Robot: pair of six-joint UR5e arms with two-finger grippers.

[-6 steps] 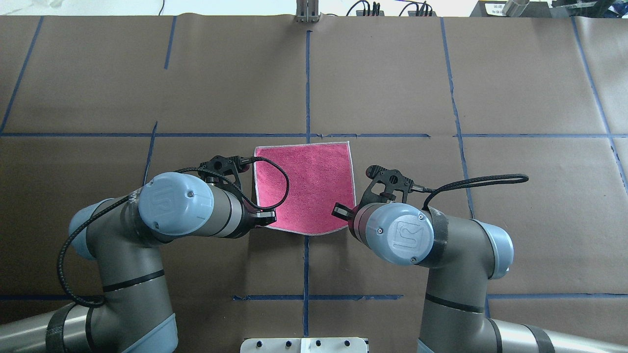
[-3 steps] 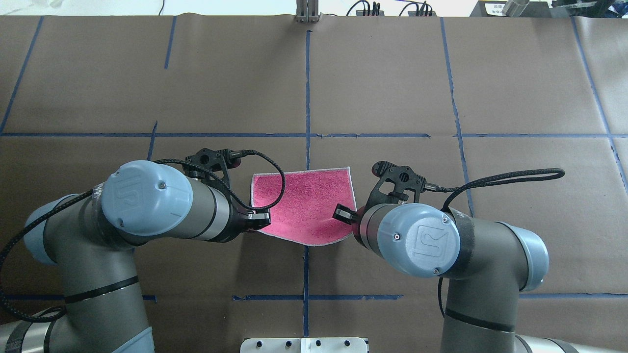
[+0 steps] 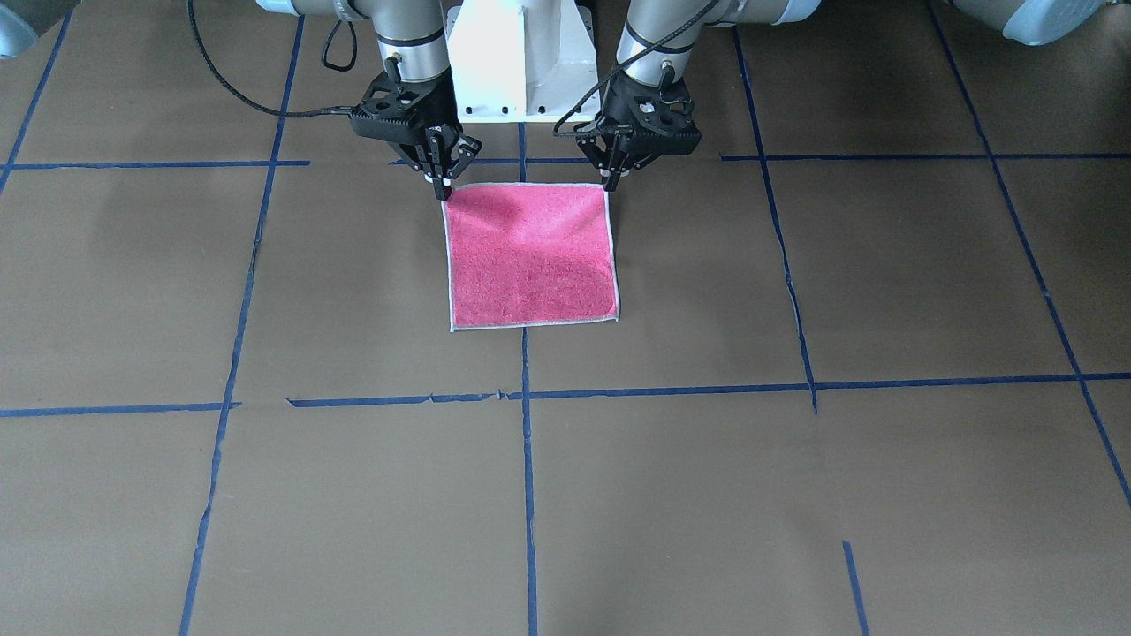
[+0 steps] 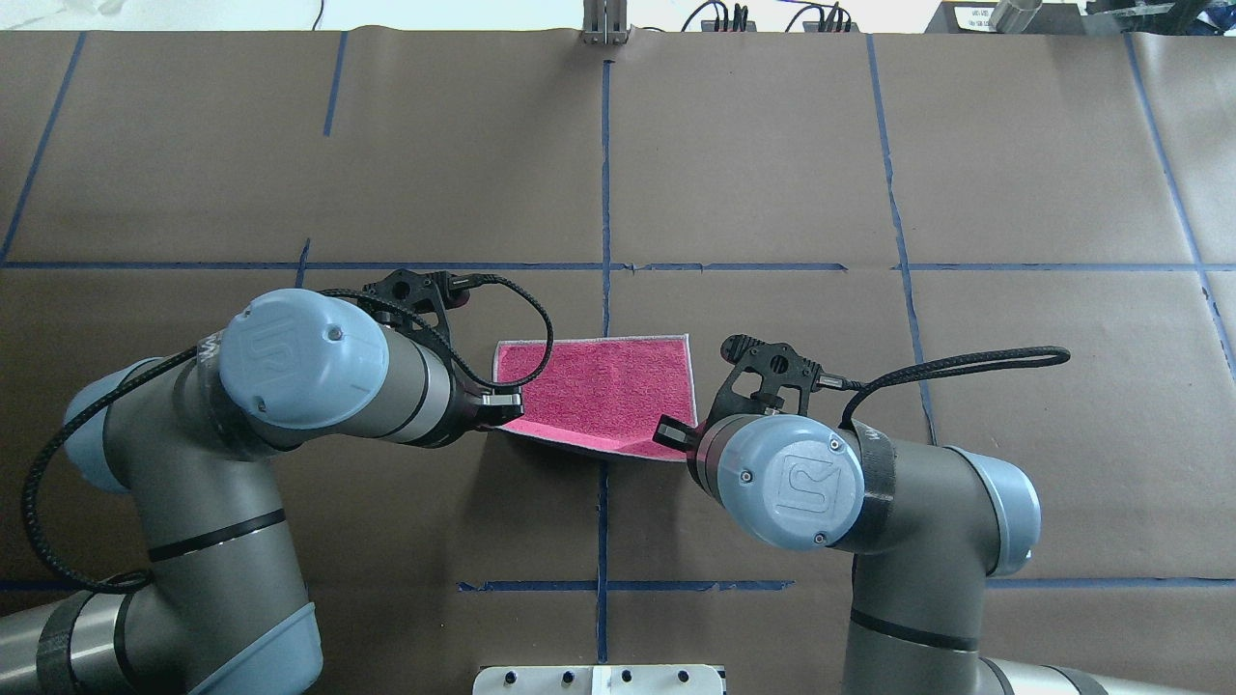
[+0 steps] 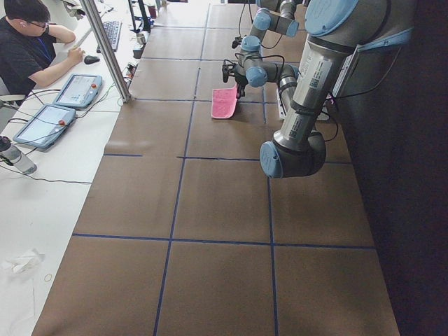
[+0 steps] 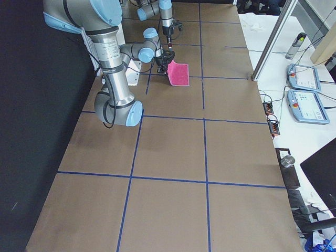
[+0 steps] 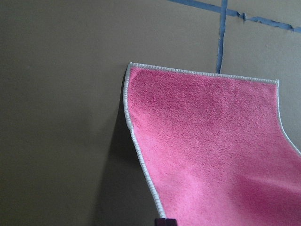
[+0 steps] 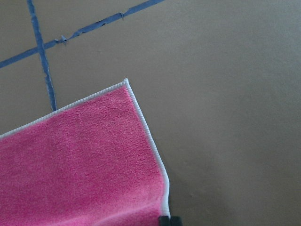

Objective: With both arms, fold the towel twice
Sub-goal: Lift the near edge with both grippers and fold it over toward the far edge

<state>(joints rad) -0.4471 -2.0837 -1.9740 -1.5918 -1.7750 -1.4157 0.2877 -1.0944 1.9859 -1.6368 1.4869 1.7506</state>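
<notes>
Near edge of towel [image 3: 530, 256] at upper centre has risen further, left gripper [image 3: 610, 179] and right gripper [image 3: 442, 184] each clamped on a corner; first fold in progress, next needs both corners carried evenly to far edge.
</notes>
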